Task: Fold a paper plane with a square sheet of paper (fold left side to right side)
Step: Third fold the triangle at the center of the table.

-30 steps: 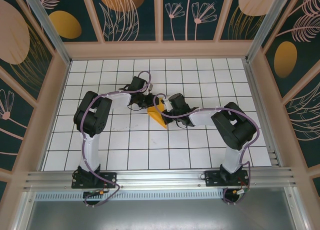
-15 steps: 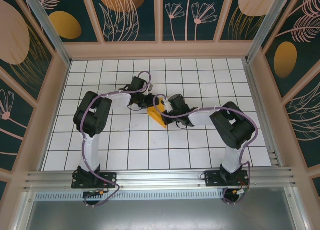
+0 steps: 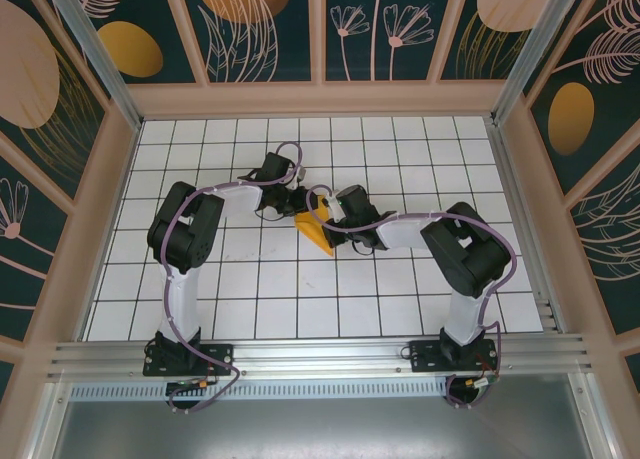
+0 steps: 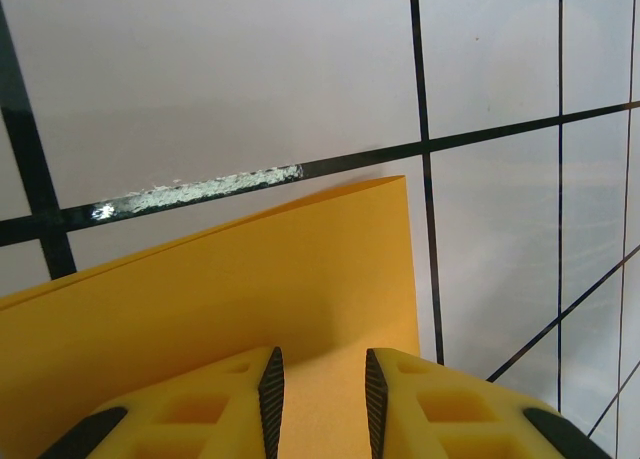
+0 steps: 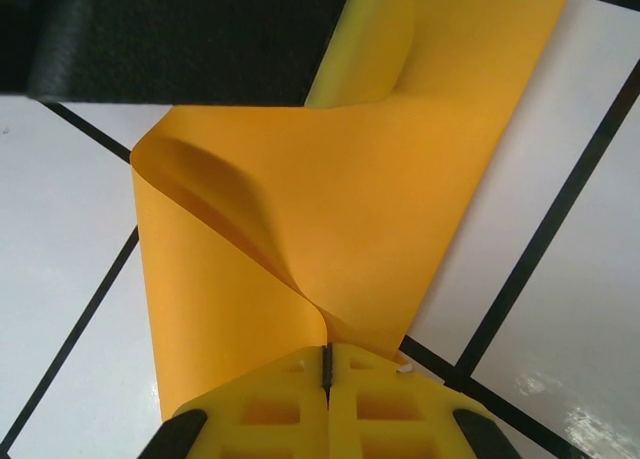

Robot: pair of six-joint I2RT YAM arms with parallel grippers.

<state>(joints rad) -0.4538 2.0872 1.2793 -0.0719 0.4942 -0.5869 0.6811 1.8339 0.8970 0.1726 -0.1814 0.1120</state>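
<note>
Since a second ago, no real shift of the right wrist. On the left arm's side, no visible change, and none in the paper's place.

From above: lying near the middle of the table (image 3: 200,299), between both wrists, as a yellow-orange wedge with its near edge on the white tiles and its far part under the grippers. Left gripper (image 3: 297,207) at the wedge's far left corner, right gripper (image 3: 328,217) at its right side, the two close together.

From the left wrist: left gripper (image 4: 320,379) held narrow, a slim gap between the yellow fingers (image 4: 200,409), nothing clamped in that gap. Paper (image 4: 250,279) spread just beyond and beneath the tips, its far edge running near a black grid line (image 4: 200,189), its right corner beside a crossing line. Touching the sheet or hovering just above it: cannot tell.

From the right wrist: right gripper (image 5: 327,364) pinched fully together on the paper (image 5: 330,209), a raised fold drawn into the seam between the fingers (image 5: 300,374). Lifted and curled there, one flap bowing up on the left with a soft shadowed hollow, another band rising toward the top right. Beneath, white tiles and black lines. Across the top left, a dark textured block (image 5: 150,29) in front of the paper's far part.
</note>
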